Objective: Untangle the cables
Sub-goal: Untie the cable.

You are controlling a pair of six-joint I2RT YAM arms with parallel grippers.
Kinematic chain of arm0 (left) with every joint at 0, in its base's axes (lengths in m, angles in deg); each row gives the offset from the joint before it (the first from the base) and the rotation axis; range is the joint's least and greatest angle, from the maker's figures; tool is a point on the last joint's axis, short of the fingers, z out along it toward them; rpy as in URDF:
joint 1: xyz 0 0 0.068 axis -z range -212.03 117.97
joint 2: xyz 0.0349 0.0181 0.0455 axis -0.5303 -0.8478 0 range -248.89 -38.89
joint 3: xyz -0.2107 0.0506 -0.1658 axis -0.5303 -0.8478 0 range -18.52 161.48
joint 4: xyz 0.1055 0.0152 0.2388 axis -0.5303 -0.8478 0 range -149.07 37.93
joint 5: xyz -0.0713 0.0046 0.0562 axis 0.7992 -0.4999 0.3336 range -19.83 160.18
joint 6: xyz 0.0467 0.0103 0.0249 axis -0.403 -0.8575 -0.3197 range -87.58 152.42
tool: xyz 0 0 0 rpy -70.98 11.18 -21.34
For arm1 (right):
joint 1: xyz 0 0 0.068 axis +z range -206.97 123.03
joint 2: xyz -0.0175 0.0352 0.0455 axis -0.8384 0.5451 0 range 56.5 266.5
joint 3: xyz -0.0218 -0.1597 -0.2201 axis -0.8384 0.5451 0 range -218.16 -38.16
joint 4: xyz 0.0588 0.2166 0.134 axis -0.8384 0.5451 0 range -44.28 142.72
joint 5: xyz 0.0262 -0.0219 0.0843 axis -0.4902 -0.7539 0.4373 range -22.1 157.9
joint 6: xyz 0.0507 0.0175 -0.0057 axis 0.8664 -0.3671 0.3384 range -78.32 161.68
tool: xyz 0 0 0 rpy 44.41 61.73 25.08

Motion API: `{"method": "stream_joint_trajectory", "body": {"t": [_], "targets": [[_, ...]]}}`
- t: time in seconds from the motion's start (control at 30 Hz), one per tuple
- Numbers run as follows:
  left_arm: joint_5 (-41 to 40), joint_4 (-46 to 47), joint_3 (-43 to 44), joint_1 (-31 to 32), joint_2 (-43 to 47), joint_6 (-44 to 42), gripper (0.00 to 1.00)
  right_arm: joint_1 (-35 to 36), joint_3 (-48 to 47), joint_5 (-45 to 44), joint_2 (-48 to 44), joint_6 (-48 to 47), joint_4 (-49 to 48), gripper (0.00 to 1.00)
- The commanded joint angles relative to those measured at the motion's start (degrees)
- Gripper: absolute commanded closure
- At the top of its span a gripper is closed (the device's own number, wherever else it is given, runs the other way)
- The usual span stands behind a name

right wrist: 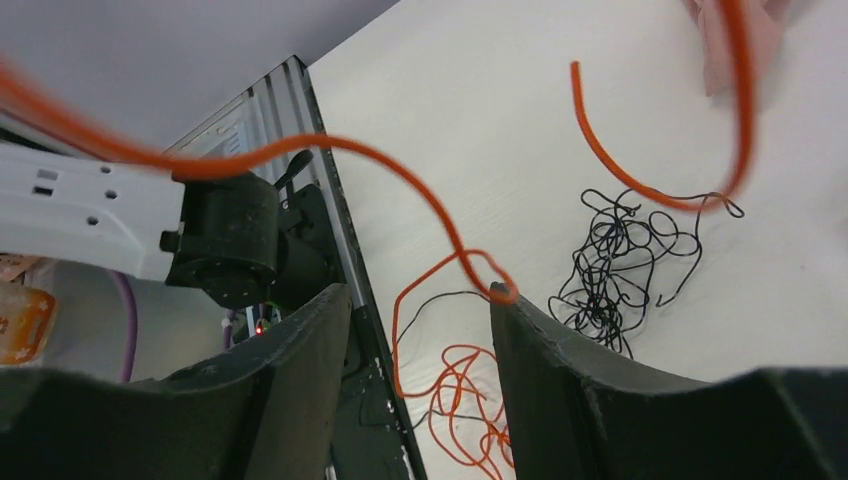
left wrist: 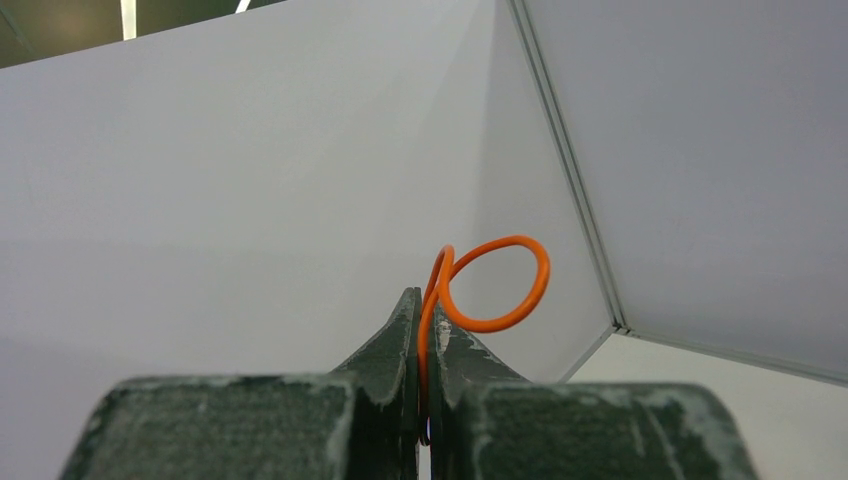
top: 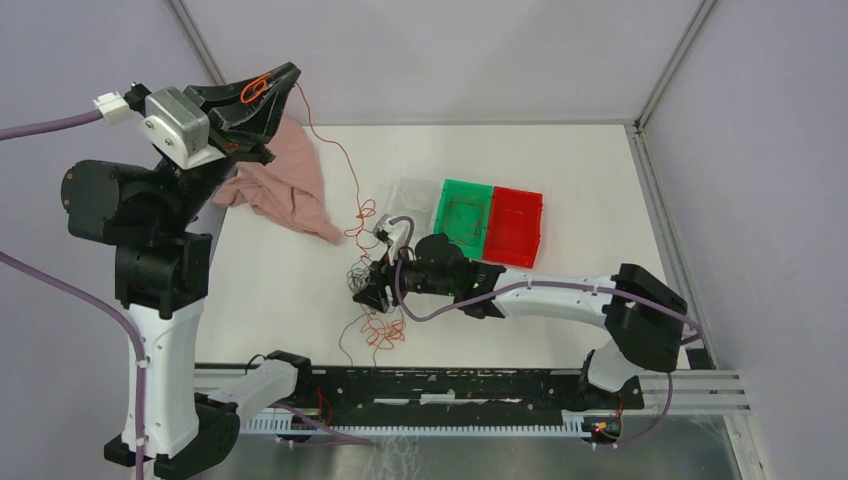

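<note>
Left arm is up high at the back-left corner, and my left tool (top: 262, 88) is pinched fully closed on the orange strand (top: 346, 162). On the left wrist view the jaws meet tight around it and a small round loop (left wrist: 500, 240) stands just past the tips. From there the strand slopes down past the pink cloth (top: 285, 185) to the middle of the tabletop (top: 580, 170), where the rest of the cables (top: 380, 332) lie in a loose wad. Right arm is stretched low over that wad. My right tool (right wrist: 420, 300) has its 2 fingers spread wide, clamped on nothing. An orange length crosses the gap and curls against one fingertip (right wrist: 505, 300). Under it I see the black tangle (right wrist: 610, 265) on the tabletop, with more orange loops nearer the rail. 3 bins sit in a row just behind the wad: a clear bin (top: 415, 195), a green bin (top: 462, 215) and a red bin (top: 515, 225). The green one shows a few thin dark strands on its floor. I cannot tell what the clear one holds.
</note>
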Motion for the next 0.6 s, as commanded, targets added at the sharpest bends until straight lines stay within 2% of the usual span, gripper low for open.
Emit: {"method": "stream_joint_trajectory", "body": {"t": [0.0,0.1,0.23,0.3,0.37,0.57], "targets": [[0.13,2.31,3.63,0.07,-0.73,-1.44,0.97,0.70,-5.04,-7.33,3.86,1.95,-5.60,0.44],[0.18,2.32,4.60,0.06,-0.90,-2.15,0.97,0.70,-4.81,-10.59,5.61,2.84,-7.80,0.53],[0.07,2.38,5.49,0.13,-0.85,-5.26,0.97,0.64,-3.82,-13.84,5.22,3.03,-6.06,0.85],[-0.95,2.78,6.12,0.07,-1.10,-7.30,0.97,0.55,-1.79,-15.85,3.90,2.29,-5.94,0.96],[-3.19,3.30,7.45,0.07,-1.71,-8.99,0.97,0.25,0.64,-18.63,2.50,1.85,-5.89,1.00],[-12.76,7.45,12.90,0.04,-4.89,-14.86,0.97,-1.87,9.25,-23.61,-0.35,1.43,-6.28,1.00]]}}
